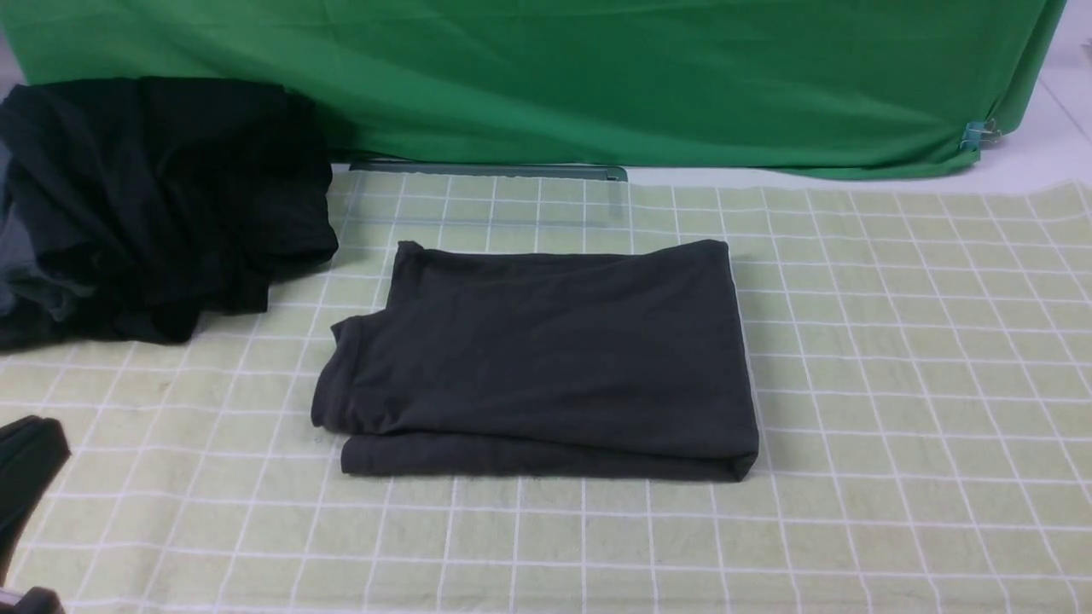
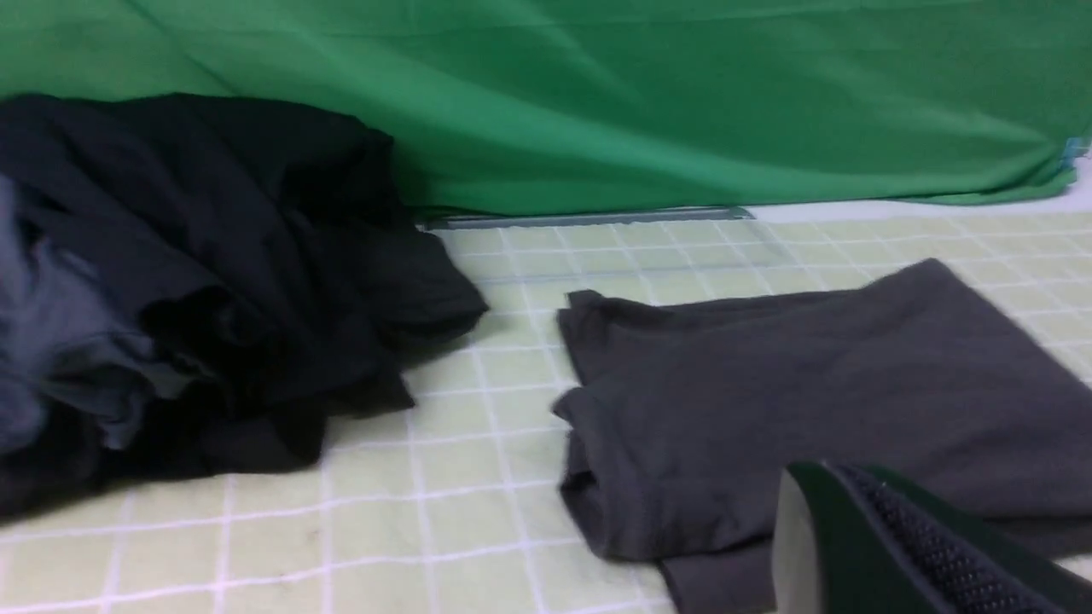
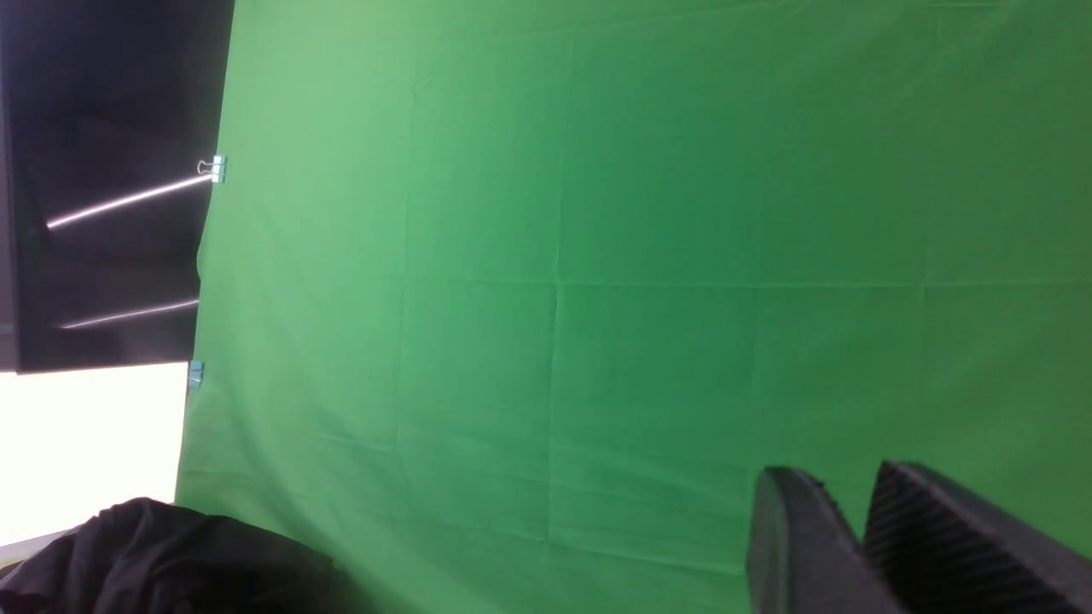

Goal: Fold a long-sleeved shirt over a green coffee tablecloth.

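Plain green backdrop cloth [image 1: 597, 77] with small clips [image 1: 972, 135], white surface [image 1: 1049, 145] beyond.

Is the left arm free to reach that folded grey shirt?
Probably yes. The left gripper is raised well to the left of the long-sleeved shirt, with only bare green coffee tablecloth between; the dark clothes pile lies off to the side.

No readable text, label or number on any visible surface.
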Controlling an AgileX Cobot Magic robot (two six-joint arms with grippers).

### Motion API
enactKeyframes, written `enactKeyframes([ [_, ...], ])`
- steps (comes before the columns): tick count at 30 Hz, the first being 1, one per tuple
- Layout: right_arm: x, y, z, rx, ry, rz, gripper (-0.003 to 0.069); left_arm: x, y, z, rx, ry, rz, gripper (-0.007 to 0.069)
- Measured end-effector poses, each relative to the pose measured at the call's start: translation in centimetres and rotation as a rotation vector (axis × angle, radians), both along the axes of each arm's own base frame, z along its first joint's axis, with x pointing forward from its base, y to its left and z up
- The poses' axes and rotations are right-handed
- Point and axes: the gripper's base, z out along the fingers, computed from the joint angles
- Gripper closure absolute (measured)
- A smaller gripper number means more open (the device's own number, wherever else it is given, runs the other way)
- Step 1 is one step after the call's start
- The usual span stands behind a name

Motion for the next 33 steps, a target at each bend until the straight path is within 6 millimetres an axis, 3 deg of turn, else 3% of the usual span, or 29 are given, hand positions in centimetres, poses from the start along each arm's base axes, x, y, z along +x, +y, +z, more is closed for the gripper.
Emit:
enactKeyframes([
  [2, 0.0, 0.0, 0.0, -0.001, 0.001, 0.0, 0.0526, -0.4, 0.4, -0.8, 0.015, -0.027, 0.05, 0.0623],
  [6, 0.0, 0.0, 0.0, -0.001, 0.001, 0.0, 0.0515, -1.3, 1.3, -4.7, 0.066, -0.063, 0.179, 0.0623],
  [12, 0.0, 0.0, 0.0, -0.001, 0.001, 0.0, 0.0498, -1.2, 1.6, -8.2, 0.085, 0.007, 0.231, 0.0623],
  [33, 0.0, 0.0, 0.0, 0.0, 0.0, 0.0, 0.0463, -1.2, 1.1, -8.5, 0.111, 0.009, 0.124, 0.0623],
])
